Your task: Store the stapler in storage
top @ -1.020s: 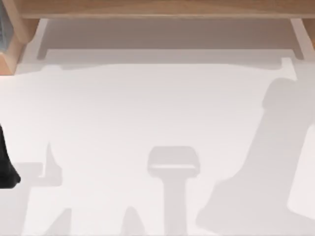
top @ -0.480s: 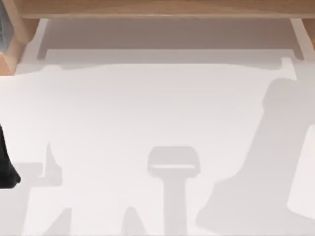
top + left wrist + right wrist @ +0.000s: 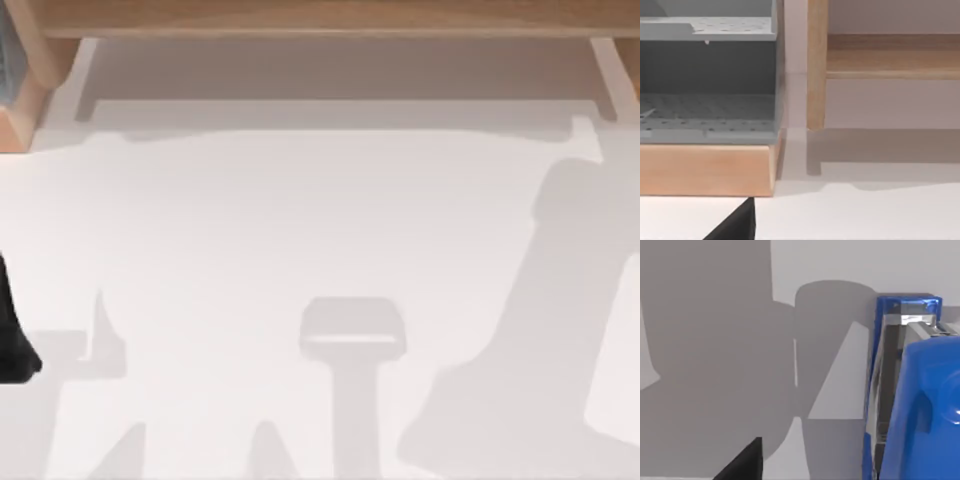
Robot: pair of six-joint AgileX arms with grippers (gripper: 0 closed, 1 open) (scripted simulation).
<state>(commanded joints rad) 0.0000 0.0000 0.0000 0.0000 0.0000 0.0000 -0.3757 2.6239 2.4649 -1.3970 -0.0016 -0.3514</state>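
Your right wrist camera sits close over the blue stapler point(image 3: 910, 390) on the white table point(image 3: 300, 220); finger state can't be told. Grey shelf compartments point(image 3: 707, 75) look bare.

White table point(image 3: 300, 220); wooden shelf point(image 3: 816, 65); grey bin point(image 3: 707, 80).

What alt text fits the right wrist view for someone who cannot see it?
A bright blue stapler with silvery metal parts lies on the white tabletop, seen up close at one side of the picture. Broad grey shadows cross the table beside it, and a black wedge juts in at the picture's edge.
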